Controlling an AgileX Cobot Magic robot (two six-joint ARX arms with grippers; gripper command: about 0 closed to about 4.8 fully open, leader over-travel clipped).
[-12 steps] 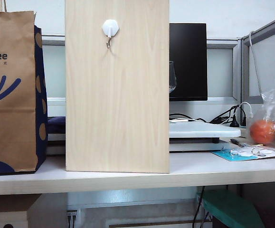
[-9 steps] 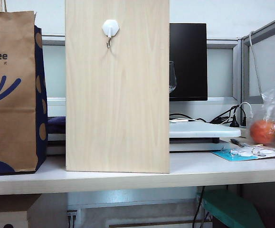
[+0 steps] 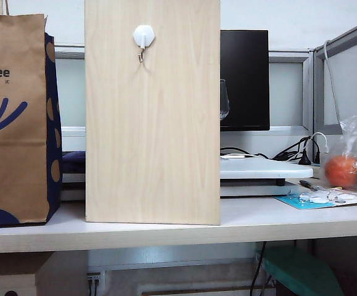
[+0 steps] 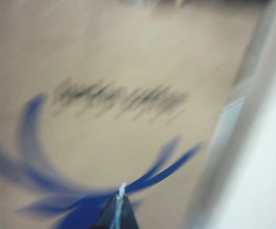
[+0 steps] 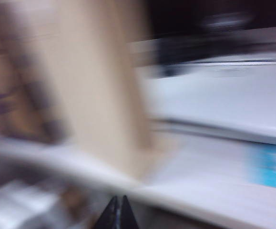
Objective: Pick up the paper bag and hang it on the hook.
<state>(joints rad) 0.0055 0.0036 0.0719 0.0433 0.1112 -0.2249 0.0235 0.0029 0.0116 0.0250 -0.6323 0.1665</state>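
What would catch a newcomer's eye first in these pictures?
The tall wooden board standing mid-table, with the white hook near its top, still empty. Left of it stands the paper bag. Both grippers, left and right, are shut, off the table.

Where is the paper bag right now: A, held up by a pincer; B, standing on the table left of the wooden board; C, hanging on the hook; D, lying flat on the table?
B: the paper bag stands upright on the table, left of the wooden board, whose hook is bare.
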